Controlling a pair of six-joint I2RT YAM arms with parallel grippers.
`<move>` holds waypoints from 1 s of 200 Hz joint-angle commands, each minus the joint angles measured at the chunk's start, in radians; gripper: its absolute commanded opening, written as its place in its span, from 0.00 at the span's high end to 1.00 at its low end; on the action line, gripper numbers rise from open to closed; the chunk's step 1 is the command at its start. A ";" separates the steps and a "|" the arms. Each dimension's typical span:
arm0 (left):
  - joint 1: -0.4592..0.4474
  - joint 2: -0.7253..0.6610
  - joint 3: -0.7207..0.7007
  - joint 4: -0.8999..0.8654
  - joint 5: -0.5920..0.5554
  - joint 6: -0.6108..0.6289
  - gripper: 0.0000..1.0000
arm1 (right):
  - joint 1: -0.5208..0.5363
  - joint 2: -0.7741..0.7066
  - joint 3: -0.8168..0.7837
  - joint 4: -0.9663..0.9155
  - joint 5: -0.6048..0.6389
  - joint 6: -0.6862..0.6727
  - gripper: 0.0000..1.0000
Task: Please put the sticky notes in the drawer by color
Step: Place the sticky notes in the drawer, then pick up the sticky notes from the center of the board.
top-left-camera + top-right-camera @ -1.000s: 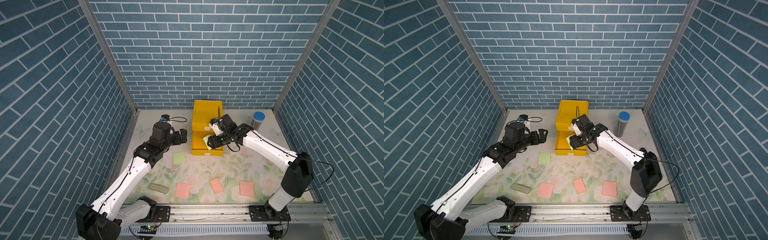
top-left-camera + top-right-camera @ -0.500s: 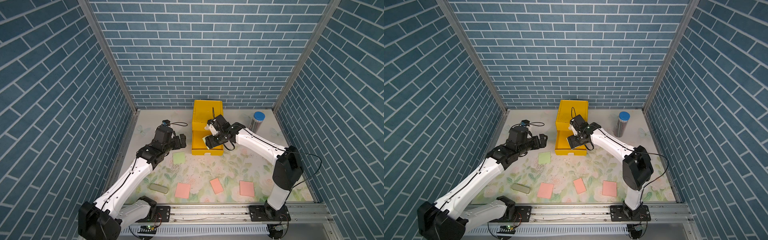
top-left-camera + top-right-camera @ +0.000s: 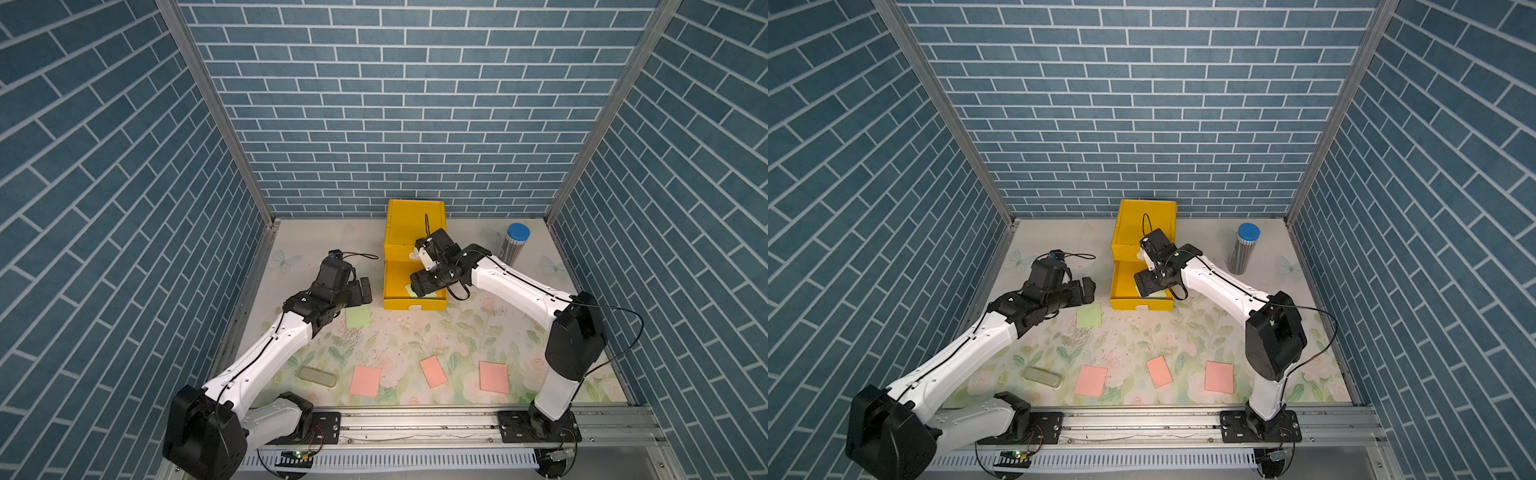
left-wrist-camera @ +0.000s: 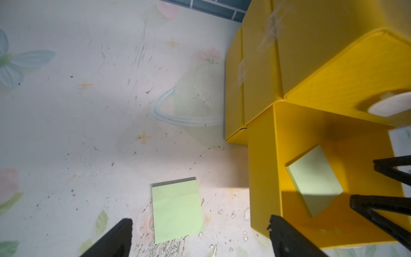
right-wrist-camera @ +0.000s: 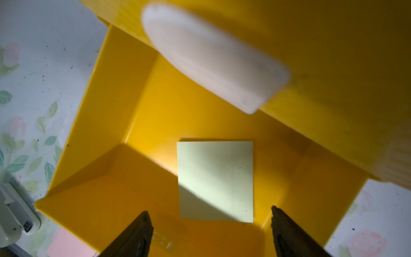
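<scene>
- The floral worktop [image 3: 511, 332] carries everything, with the yellow drawer cabinet [image 3: 411, 224] standing at its far edge, seen in both top views [image 3: 1142, 220].
- The cabinet's lowest drawer [image 3: 415, 304] is pulled out toward the arms.
- The right claw [image 5: 209, 211] hangs over the open drawer with its fingers spread and nothing between them.
- The left claw [image 4: 199, 219] is opened wide and empty, poised above the worktop just beside the drawer.
- A blue-capped grey cylinder [image 3: 514, 249] stands upright to the right of the cabinet, apart from it.
- A grey-green oblong case [image 3: 318, 376] lies near the front edge.
- Three pink sticky notes [image 3: 365, 381] [image 3: 432, 371] [image 3: 493, 377] lie flat in a row along the front edge, apart from one another.
- One pale green sticky note [image 5: 215, 180] lies on the floor of the open drawer, below the right claw's fingers.
- A second pale green sticky note [image 4: 178, 211] lies flat on the worktop under the left claw, near the drawer's side wall.
</scene>
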 commanded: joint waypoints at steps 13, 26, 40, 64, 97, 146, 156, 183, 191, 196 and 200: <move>-0.008 0.070 -0.046 -0.037 -0.056 -0.028 0.00 | -0.007 -0.111 -0.021 0.035 0.004 0.016 0.17; -0.009 0.106 -0.058 -0.039 -0.070 -0.033 0.00 | -0.003 -0.181 -0.071 0.067 -0.018 0.027 0.19; -0.007 0.149 -0.069 -0.034 -0.066 -0.032 0.00 | 0.000 -0.252 -0.123 0.094 -0.044 0.037 0.20; -0.003 0.239 -0.059 0.002 0.001 -0.011 0.00 | 0.003 -0.358 -0.209 0.120 -0.028 0.046 0.19; 0.001 0.310 -0.023 0.013 0.001 -0.002 0.00 | 0.000 -0.458 -0.302 0.138 0.023 0.046 0.17; 0.008 0.435 0.018 0.009 0.001 0.021 0.00 | -0.008 -0.517 -0.363 0.142 0.061 0.025 0.14; 0.008 0.444 0.035 -0.005 -0.005 0.019 0.00 | -0.010 -0.522 -0.377 0.141 0.071 0.013 0.13; 0.008 0.483 0.051 -0.038 -0.029 0.023 0.00 | -0.021 -0.532 -0.423 0.136 0.091 0.003 0.12; 0.008 0.493 0.043 -0.039 -0.023 0.025 0.00 | -0.028 -0.540 -0.437 0.141 0.092 0.003 0.12; 0.006 0.500 0.038 -0.039 -0.020 0.028 0.00 | -0.031 -0.546 -0.449 0.147 0.092 0.003 0.12; 0.005 0.504 0.035 -0.041 -0.021 0.028 0.00 | -0.033 -0.553 -0.457 0.152 0.091 0.003 0.11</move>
